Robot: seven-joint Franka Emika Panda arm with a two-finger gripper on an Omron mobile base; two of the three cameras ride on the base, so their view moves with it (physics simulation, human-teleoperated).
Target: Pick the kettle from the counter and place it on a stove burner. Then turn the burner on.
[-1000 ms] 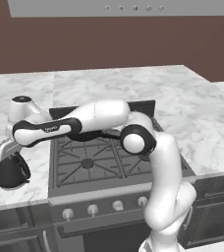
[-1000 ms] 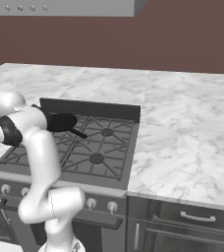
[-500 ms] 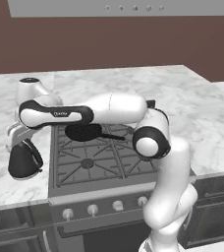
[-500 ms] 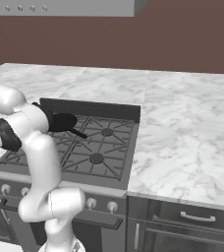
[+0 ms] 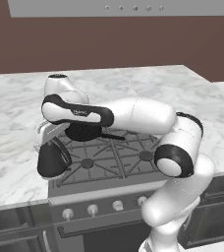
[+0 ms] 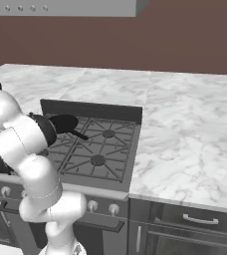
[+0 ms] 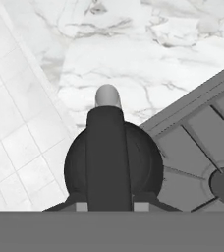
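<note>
Carried rightward from over the counter's front-left corner, the kettle (image 5: 51, 160) is now hanging at the stove's left edge.
The gripper (image 7: 108, 206) is clenching the kettle's arched handle (image 7: 107, 152), with the body dangling over the seam between the counter (image 5: 11, 123) and the grate. The nearest stove burner (image 5: 87, 163) is lying just to its right. A swinging kettle could clip the grate bars or land off-centre and tip. 1 frying pan (image 5: 83, 131) is occupying the rear-left burner; its contents cannot be made out.
</note>
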